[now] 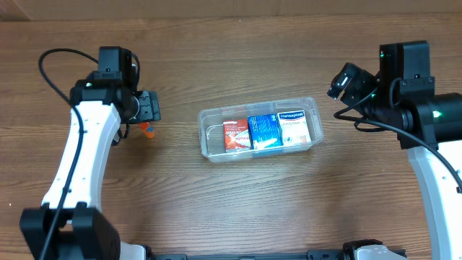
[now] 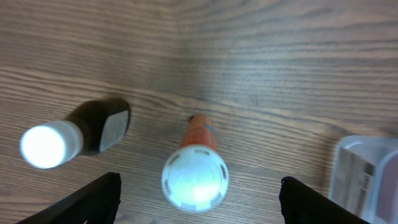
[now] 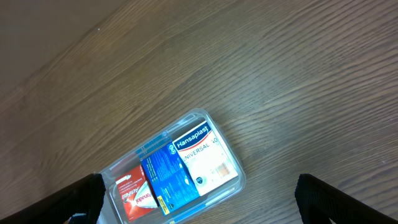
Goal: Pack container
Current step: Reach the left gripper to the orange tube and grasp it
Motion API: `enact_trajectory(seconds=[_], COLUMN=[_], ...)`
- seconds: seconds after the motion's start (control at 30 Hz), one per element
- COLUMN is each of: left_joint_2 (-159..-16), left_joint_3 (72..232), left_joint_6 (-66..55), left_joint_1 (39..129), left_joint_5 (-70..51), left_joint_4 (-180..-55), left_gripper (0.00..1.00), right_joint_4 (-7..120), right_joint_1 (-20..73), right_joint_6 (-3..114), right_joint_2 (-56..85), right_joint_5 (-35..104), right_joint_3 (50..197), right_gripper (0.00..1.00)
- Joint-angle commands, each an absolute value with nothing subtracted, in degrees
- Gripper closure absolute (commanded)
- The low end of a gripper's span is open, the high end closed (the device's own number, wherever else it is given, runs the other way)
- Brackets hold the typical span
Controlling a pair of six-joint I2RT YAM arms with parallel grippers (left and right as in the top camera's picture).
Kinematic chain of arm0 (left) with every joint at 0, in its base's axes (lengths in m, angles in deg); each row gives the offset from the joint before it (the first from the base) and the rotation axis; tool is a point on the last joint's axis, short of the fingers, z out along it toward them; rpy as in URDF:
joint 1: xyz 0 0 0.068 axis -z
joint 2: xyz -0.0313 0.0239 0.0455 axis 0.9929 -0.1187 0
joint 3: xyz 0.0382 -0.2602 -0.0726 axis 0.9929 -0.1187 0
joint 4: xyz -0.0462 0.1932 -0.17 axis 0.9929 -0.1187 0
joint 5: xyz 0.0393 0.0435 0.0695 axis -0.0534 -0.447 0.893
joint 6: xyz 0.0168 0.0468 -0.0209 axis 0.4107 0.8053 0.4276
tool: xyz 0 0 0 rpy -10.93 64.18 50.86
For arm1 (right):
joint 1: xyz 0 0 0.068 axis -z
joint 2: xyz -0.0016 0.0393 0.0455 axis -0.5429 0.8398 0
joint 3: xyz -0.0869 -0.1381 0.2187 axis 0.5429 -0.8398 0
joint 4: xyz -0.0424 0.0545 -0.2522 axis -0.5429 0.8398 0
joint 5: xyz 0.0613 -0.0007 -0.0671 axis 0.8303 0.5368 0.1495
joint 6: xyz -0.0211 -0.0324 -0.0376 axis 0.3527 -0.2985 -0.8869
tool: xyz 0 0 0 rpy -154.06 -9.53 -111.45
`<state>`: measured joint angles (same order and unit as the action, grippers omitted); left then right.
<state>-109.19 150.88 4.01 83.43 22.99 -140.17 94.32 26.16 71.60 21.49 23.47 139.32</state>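
The clear plastic container (image 1: pixel 314 115) sits mid-table and holds a red box (image 1: pixel 235 135), a blue box (image 1: pixel 263 131) and a white Hansaplast box (image 1: pixel 294 126). It also shows in the right wrist view (image 3: pixel 219 132) and at the right edge of the left wrist view (image 2: pixel 367 171). My left gripper (image 2: pixel 196 202) is open, hovering over an orange tube with a white cap (image 2: pixel 194 168); a dark bottle with a white cap (image 2: pixel 74 134) lies to its left. In the overhead view the left gripper (image 1: pixel 149 108) hides most of both. My right gripper (image 3: pixel 199 199) is open and empty, high above the container.
The wooden table (image 1: pixel 238 202) carries only these items. The orange tube's tip peeks out under the left gripper in the overhead view (image 1: pixel 148 132), left of the container. Both arms' cables hang near the table's outer sides.
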Motion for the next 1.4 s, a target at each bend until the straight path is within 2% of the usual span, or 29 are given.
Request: enact_trajectory(seconds=[0.0, 0.27, 0.5, 0.7, 0.93, 1.1, 1.23, 1.37], left_joint_2=[-111.5, -116.0, -115.9, -115.9, -114.7, -114.4, -114.4, -114.4], left_joint_3=[152.0, 152.0, 152.0, 152.4, 160.9, 175.3, 183.6, 187.5], left_joint_6=[3.8, 4.2, 5.2, 5.2, 5.1, 4.7, 4.8, 5.2], left_joint_1=[83.1, 83.1, 83.1, 83.1, 83.2, 84.1, 88.5, 97.0], left_joint_5=[23.1, 23.1, 23.3, 23.1, 20.7, 6.9, 4.6, 4.6], left_joint_4=[-140.1, -139.6, -139.0, -138.8, -146.0, -158.2, -166.7, -171.4], left_gripper=[0.17, 0.34, 0.59, 0.73, 0.82, 0.86, 0.88, 0.88], right_joint_4=[94.1, 94.1, 94.1, 94.1, 94.1, 94.1, 94.1, 94.1], right_joint_1=[26.4, 26.4, 26.4, 26.4, 26.4, 26.4, 26.4, 26.4], right_joint_6=[71.6, 71.6, 71.6, 71.6, 71.6, 71.6, 71.6, 71.6], right_joint_2=[21.1, 21.1, 21.1, 21.1, 21.1, 21.1, 21.1, 21.1], right_joint_5=[23.5, 23.5, 23.5, 23.5, 23.5, 23.5, 23.5, 23.5], right_joint_3=[140.2, 140.2, 140.2, 140.2, 140.2, 140.2, 140.2, 140.2], right_gripper=[0.0, 0.0, 0.0, 0.0, 0.0, 0.0, 0.0, 0.0])
